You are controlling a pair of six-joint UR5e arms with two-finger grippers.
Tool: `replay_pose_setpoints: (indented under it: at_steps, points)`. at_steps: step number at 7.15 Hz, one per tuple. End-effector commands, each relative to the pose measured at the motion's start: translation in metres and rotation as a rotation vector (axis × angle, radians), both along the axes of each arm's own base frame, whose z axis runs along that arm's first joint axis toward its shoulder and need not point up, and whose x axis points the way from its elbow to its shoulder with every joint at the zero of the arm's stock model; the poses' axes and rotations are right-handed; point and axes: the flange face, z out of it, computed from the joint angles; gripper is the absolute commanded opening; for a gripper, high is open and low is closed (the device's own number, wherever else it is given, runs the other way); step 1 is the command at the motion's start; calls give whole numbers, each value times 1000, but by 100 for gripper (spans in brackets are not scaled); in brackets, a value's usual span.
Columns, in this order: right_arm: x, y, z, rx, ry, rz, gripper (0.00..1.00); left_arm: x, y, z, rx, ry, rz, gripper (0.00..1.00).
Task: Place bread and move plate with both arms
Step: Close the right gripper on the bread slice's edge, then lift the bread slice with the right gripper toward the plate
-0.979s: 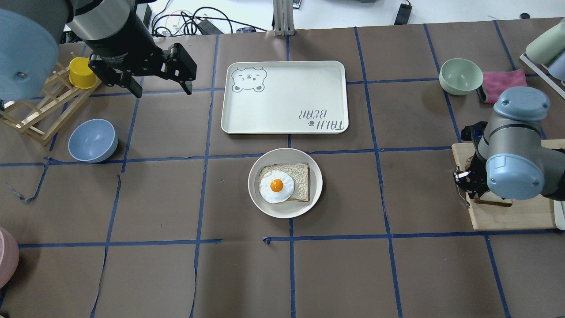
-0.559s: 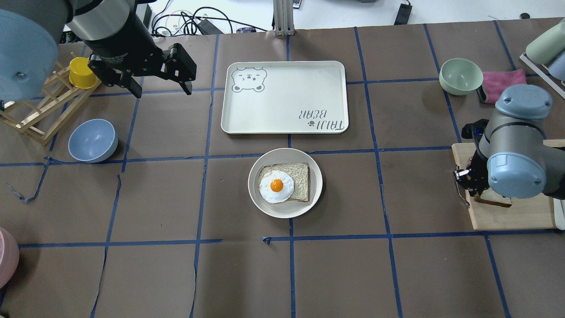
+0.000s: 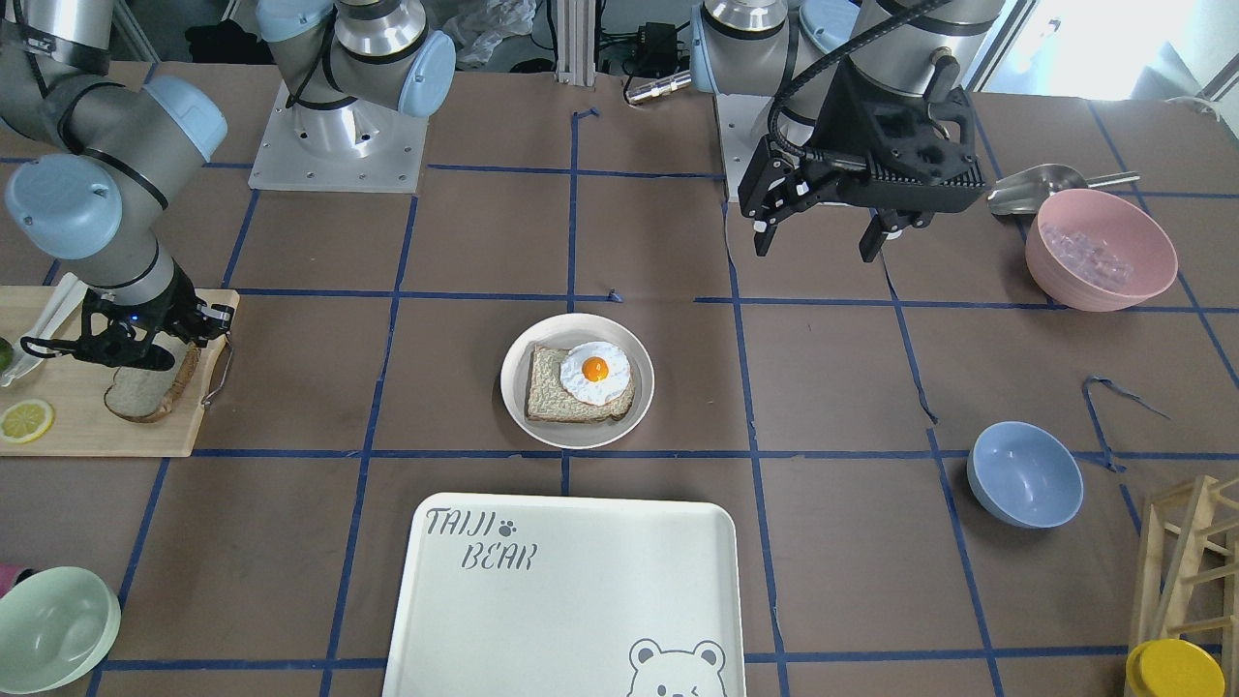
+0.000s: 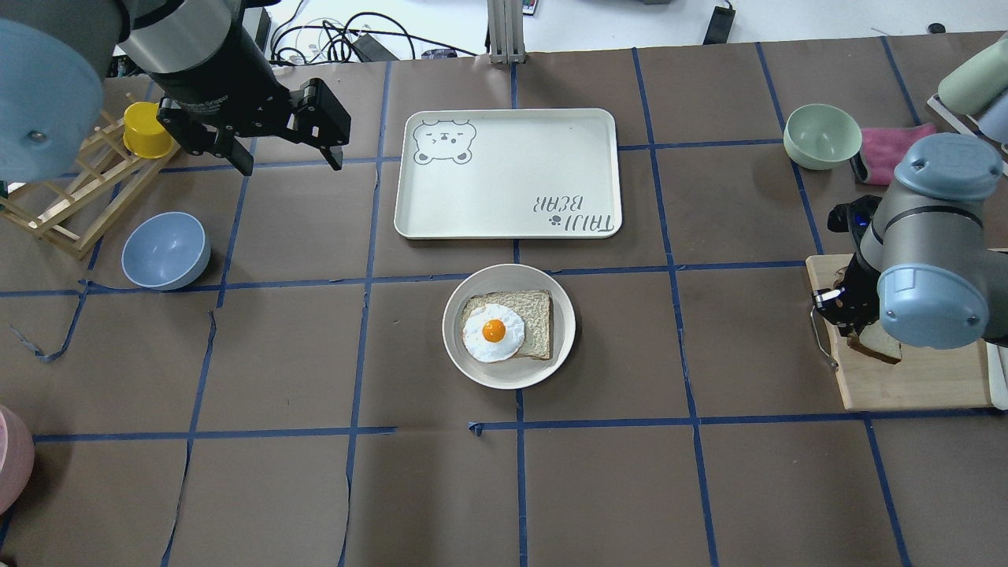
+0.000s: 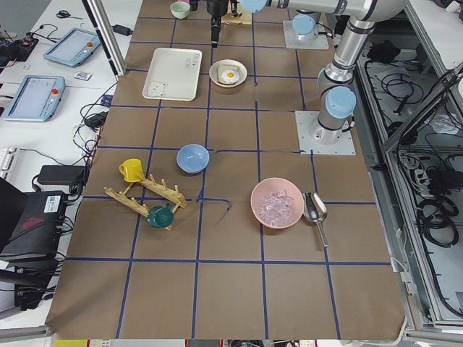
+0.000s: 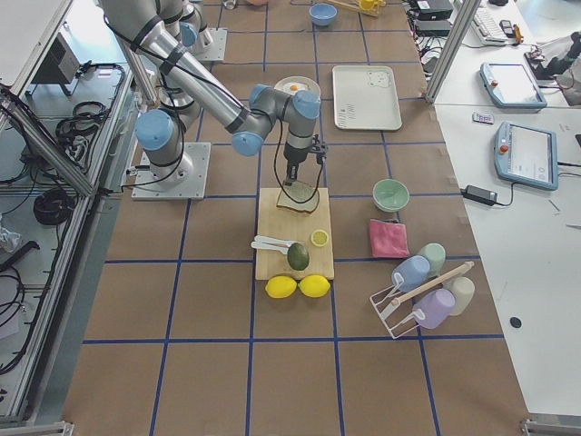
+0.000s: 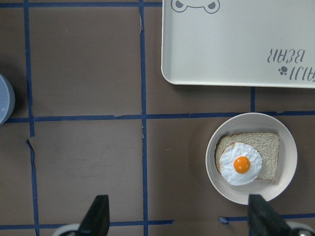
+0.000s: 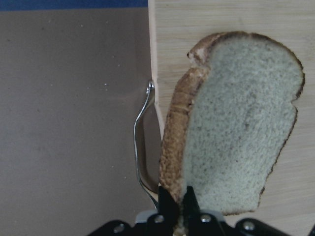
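The left arm (image 4: pixel 189 47) hangs high over the left half of the worktop (image 4: pixel 598 488), the left end effector (image 4: pixel 290 164) pointing straight down with its fingers (image 7: pixel 97 216) spread wide. The right arm (image 4: pixel 929 260) is folded low near the worktop's right edge. The right end effector (image 8: pixel 178 204) points down, pinching the bread (image 8: pixel 241 123) by its crust.

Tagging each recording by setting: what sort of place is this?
Likely a robotics lab cell staged as a kitchen: a paper-covered table gridded with blue tape, tablet-like control pendants beside it, and egg toast on a plate.
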Motion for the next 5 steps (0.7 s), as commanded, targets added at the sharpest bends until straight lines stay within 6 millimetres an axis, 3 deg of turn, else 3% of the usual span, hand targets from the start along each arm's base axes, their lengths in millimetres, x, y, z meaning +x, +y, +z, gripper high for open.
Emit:
replay_pose_setpoints:
  at_steps: [1,3,5]
  points:
    - [29,-22,44,4,-3,29,0,1,0,0,1,0,2,100]
    - [101,-48,94,-18,13,66,0,0,0,0,1,0,0,100]
    - [187,-50,120,-79,26,83,0,0,1,0,-1,0,0,100]
